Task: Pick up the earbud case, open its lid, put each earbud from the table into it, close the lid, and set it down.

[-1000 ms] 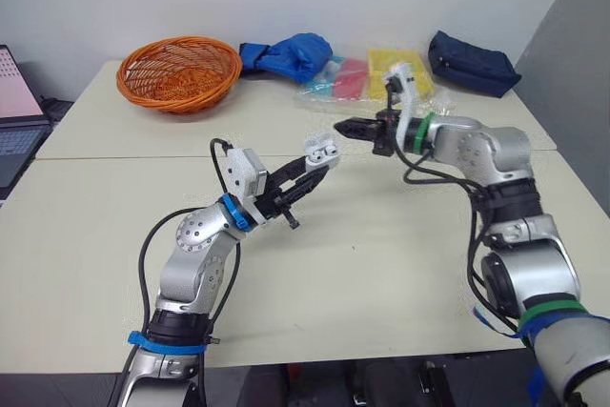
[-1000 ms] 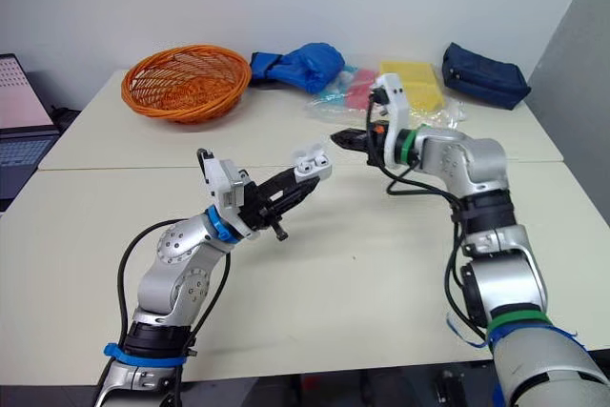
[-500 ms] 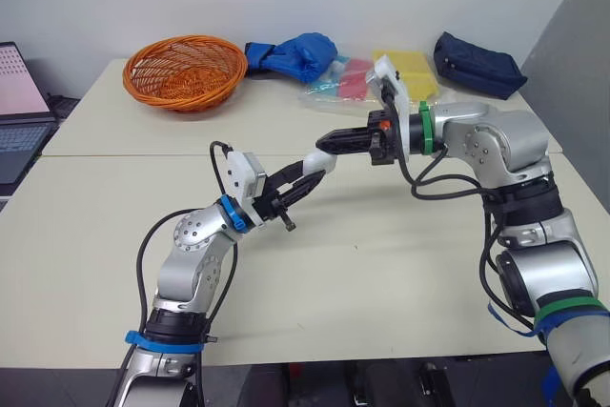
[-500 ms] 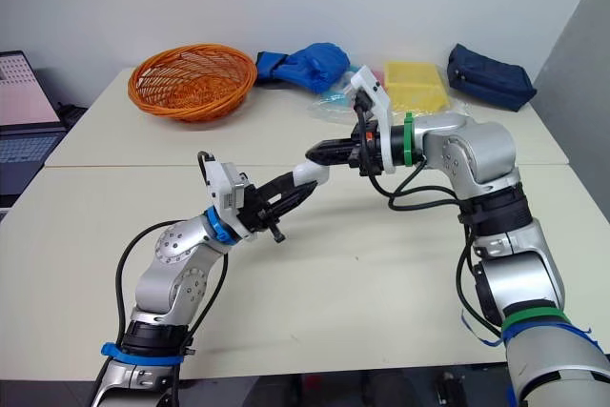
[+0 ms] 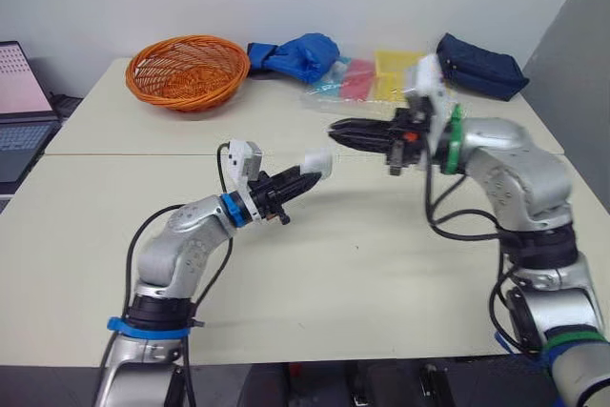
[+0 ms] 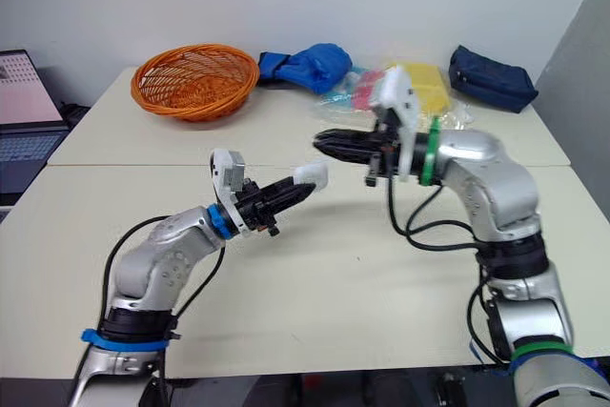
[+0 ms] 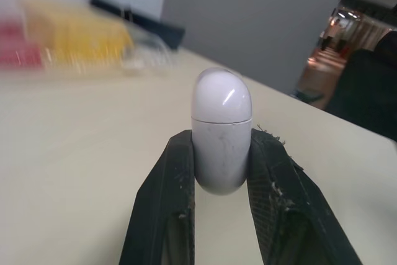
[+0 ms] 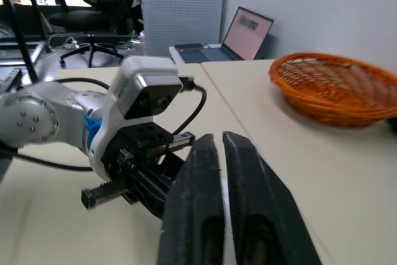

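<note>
**Case Closed, Held Aloft in the Left Hand**

The small white pill-shaped earbud case is sitting raised above the pale cream surface, near its middle. In the left wrist view its lid is lying shut, with a thin seam running across the shell. The rounded lid end is sticking out past the fingertips, while the lower half is sitting between them.

The left hand is clamping the case from both sides, its two black fingers pressing flat against the shell. The arm is reaching forward and toward the centre, tilting the case slightly upward.

The right hand is hovering above the surface and pointing across toward the robot's left. Its tips are lying near the case, a little higher and farther back, with a gap between them and the shell. In the right wrist view its fingers are drawn almost together, leaving only a narrow slit, and they are gripping nothing that can be made out.

Along the far side of the surface, a round orange wicker basket is standing toward the left. Beside it a rumpled blue fabric bundle is lying, then clear plastic packets with pink and yellow contents. A dark navy zipped pouch is resting at the far right. An open laptop is sitting off the surface's left edge.
</note>
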{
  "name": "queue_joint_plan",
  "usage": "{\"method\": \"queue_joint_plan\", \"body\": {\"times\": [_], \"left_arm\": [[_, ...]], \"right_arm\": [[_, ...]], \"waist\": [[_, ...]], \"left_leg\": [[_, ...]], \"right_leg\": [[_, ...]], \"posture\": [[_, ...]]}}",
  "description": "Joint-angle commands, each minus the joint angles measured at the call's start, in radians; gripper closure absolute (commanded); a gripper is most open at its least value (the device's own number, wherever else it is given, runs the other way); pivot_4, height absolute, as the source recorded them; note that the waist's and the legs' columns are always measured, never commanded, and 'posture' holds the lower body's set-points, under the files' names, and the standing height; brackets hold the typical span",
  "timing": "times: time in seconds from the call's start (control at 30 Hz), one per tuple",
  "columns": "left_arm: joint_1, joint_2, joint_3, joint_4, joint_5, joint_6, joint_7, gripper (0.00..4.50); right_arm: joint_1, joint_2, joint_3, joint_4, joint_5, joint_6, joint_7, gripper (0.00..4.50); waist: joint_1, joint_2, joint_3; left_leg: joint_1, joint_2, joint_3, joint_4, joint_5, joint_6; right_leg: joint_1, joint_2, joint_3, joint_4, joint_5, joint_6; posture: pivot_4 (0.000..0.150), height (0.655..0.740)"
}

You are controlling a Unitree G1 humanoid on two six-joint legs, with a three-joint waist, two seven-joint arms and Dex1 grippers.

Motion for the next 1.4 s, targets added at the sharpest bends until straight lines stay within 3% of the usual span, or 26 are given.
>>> {"method": "queue_joint_plan", "body": {"times": [0.03,0.17,0.3,0.6,0.9,0.97,1.0,1.07,1.2,1.3,1.4], "left_arm": [[-0.046,-0.003,0.054,0.001,-0.119,0.227,0.081,3.72],[-0.095,-0.047,0.146,0.105,-0.235,0.505,0.233,3.72],[-0.108,-0.101,0.194,0.165,-0.19,0.611,0.404,3.72],[-0.096,-0.215,0.301,0.14,-0.209,0.745,0.561,3.72],[-0.075,-0.162,0.413,0.086,-0.203,0.817,0.59,0.95],[-0.015,-0.075,0.434,0.025,-0.202,0.84,0.562,0.32],[0.045,0.013,0.426,-0.007,-0.19,0.813,0.51,0.03],[0.131,0.133,0.428,-0.036,-0.174,0.754,0.433,0.01],[0.327,0.364,0.344,-0.125,-0.013,0.338,0.142,0.01],[0.435,0.446,0.284,-0.177,0.156,0.01,0.007,0.01],[0.466,0.449,0.267,-0.15,0.27,-0.261,-0.058,0.01]], "right_arm": [[0.076,-0.028,-0.002,0.008,-0.053,-0.179,0.061,2.83],[0.216,-0.062,0.02,0.064,-0.111,-0.389,0.16,1.34],[0.297,-0.114,0.044,0.115,-0.159,-0.499,0.234,0.04],[0.369,-0.152,0.057,0.175,-0.201,-0.525,0.256,0.04],[0.312,-0.128,0.066,0.215,-0.208,-0.536,0.241,0.0],[0.294,-0.117,0.066,0.238,-0.21,-0.528,0.233,0.0],[0.285,-0.116,0.065,0.255,-0.212,-0.536,0.235,0.0],[0.273,-0.119,0.06,0.282,-0.217,-0.556,0.243,0.0],[0.256,-0.136,0.045,0.324,-0.21,-0.575,0.26,0.0],[0.252,-0.14,0.039,0.321,-0.201,-0.569,0.267,0.0],[0.263,-0.145,0.037,0.292,-0.189,-0.551,0.275,0.0]], "waist": [[-0.001,0.0,0.0],[-0.001,0.0,0.0],[-0.005,0.0,0.0],[-0.003,0.0,0.0],[-0.007,0.0,0.0],[-0.012,0.0,0.0],[-0.022,0.0,0.0],[-0.034,0.0,0.0],[-0.036,0.0,0.0],[-0.022,0.0,0.001],[0.001,0.0,0.001]], "left_leg": [[0.0,0.0,0.001,0.0,0.0,0.0],[0.001,0.0,-0.001,0.0,0.0,0.0],[0.002,0.0,0.0,0.001,0.0,0.0],[0.006,0.0,0.0,0.0,0.0,0.0],[0.009,0.0,0.001,0.0,0.0,-0.001],[0.009,0.0,0.001,0.0,0.0,-0.001],[0.009,0.0,0.001,-0.001,0.0,-0.001],[0.012,0.001,0.0,-0.003,0.0,-0.001],[0.017,0.001,0.002,-0.009,0.0,-0.002],[0.016,0.001,0.003,-0.01,0.0,-0.002],[0.015,0.001,0.004,-0.011,0.0,-0.002]], "right_leg": [[0.0,0.0,0.001,0.001,0.0,0.0],[0.0,0.001,0.0,0.001,0.0,0.0],[0.0,0.001,0.001,0.003,0.0,0.0],[0.003,0.001,0.002,0.003,0.0,0.0],[0.004,0.001,0.003,0.004,0.0,0.0],[0.004,0.001,0.003,0.004,0.0,0.0],[0.004,0.001,0.004,0.004,0.0,0.0],[0.004,0.001,0.007,0.005,0.0,-0.001],[0.005,-0.001,0.006,0.006,-0.003,-0.007],[0.005,-0.003,0.006,0.005,-0.005,-0.011],[0.005,-0.007,0.006,0.004,-0.01,-0.018]], "posture": [[0.15,0.74],[0.15,0.74],[0.15,0.74],[0.15,0.74],[0.15,0.74],[0.15,0.74],[0.15,0.74],[0.15,0.74],[0.15,0.74],[0.15,0.74],[0.15,0.74]]}}
